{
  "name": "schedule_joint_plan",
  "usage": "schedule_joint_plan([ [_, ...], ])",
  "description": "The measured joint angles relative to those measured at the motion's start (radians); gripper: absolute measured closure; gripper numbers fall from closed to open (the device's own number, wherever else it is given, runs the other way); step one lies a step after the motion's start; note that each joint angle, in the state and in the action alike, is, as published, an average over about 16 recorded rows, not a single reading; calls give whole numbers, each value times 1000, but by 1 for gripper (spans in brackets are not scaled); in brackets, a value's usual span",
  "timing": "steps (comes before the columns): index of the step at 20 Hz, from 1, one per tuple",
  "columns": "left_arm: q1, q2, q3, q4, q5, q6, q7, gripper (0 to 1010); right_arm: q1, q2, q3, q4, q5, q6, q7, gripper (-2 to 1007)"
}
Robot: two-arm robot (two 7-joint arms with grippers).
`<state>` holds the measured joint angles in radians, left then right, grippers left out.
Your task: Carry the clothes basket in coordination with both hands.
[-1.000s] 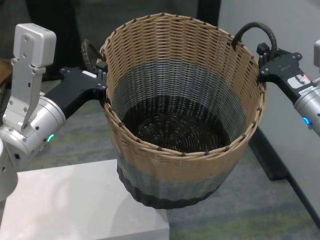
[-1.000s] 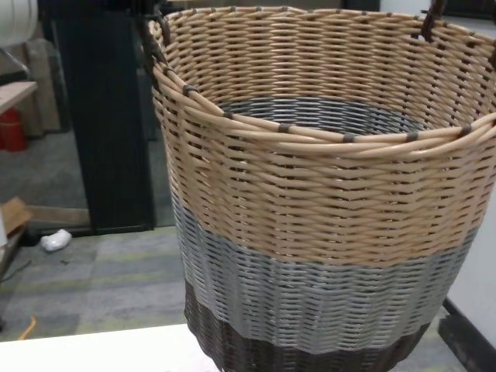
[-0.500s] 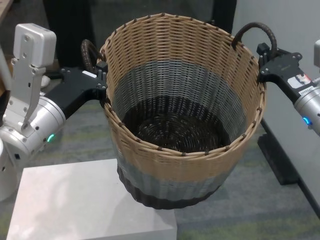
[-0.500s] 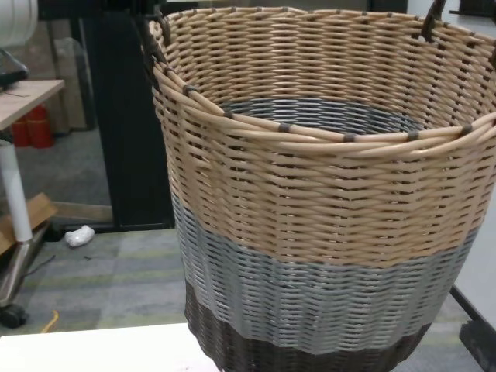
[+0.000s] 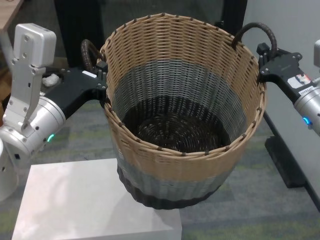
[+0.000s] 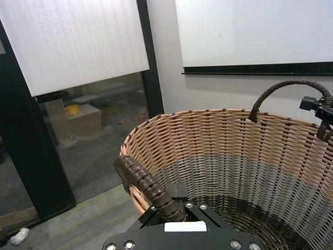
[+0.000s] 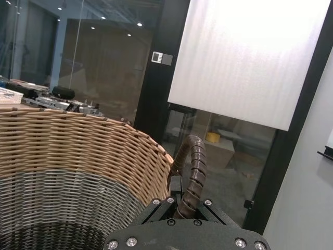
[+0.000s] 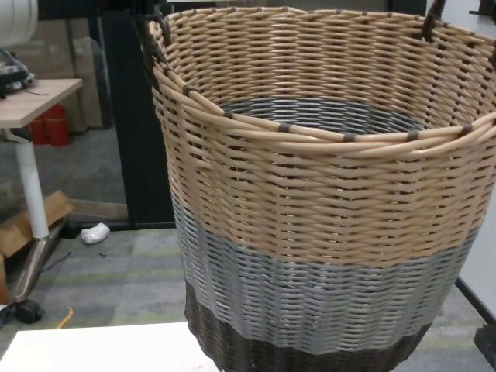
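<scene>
Basket (image 5: 182,107) held between both arms, base over far corner of white tabletop (image 5: 75,200); left gripper (image 5: 101,80) fingers clamped on left handle (image 6: 148,187), right gripper (image 5: 264,62) fingers clamped on right handle (image 7: 191,177)

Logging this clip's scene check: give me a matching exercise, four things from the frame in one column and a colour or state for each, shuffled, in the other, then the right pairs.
Things:
1. clothes basket upper band
2. clothes basket base
3. left gripper
4. white platform

Colour or state:
A. dark brown
B. tan
C. partly under the basket's base
D. shut on a wrapped loop handle

Pairs: 1-B, 2-A, 3-D, 4-C

The right gripper likewise grips the other handle.
</scene>
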<state>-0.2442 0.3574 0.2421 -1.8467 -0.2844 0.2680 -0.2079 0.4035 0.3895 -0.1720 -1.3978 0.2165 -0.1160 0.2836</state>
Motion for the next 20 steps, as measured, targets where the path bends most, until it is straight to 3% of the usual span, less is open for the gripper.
schedule_joint_plan([
  [12,2,-14,-7,8,-2,8,-8,1010,-9,-13,8,-7,12,-2,30,998],
  [20,13,-26,-29,17,18,23,19,1010,-22,-30,-6,-36,29,49,63,998],
])
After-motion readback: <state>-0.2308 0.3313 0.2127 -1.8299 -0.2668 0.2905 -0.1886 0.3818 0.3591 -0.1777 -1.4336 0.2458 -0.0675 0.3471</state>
